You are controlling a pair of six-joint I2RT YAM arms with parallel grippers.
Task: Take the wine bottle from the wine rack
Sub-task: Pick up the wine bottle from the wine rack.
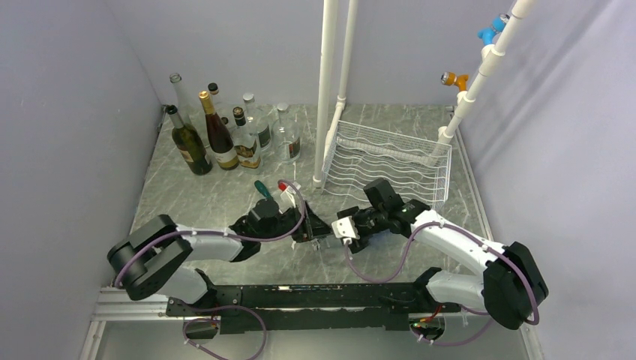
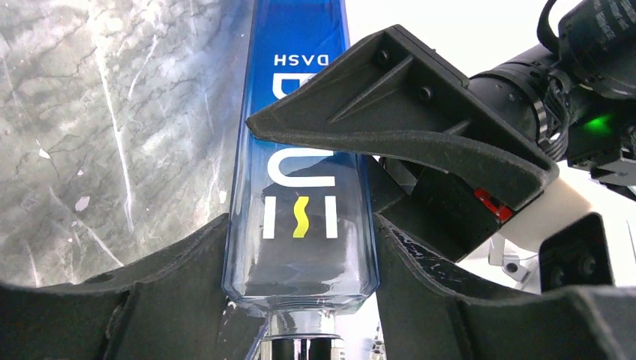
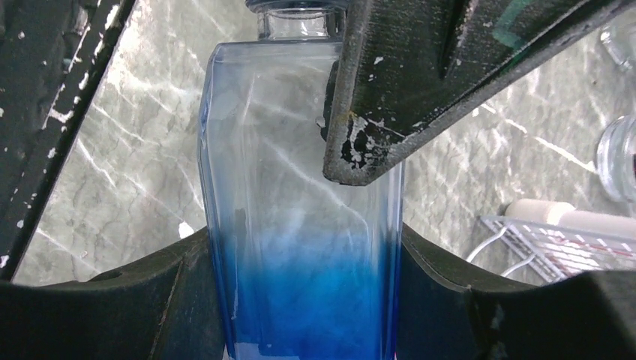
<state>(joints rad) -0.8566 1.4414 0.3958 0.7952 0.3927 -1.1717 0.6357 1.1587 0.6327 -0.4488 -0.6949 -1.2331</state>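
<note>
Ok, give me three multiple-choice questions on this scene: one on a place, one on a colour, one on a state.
1. The wine rack stands on the table's: A right side, B left side, C near edge.
2. The held bottle is tinted: A green, B blue, C red.
3. The left gripper and right gripper are: A both open, B both shut on the bottle, C one open.

Answers: 1 A, it sits beyond the right arm. 2 B, both wrist views show blue glass. 3 B, each wrist view shows fingers pressed on both its sides.
</note>
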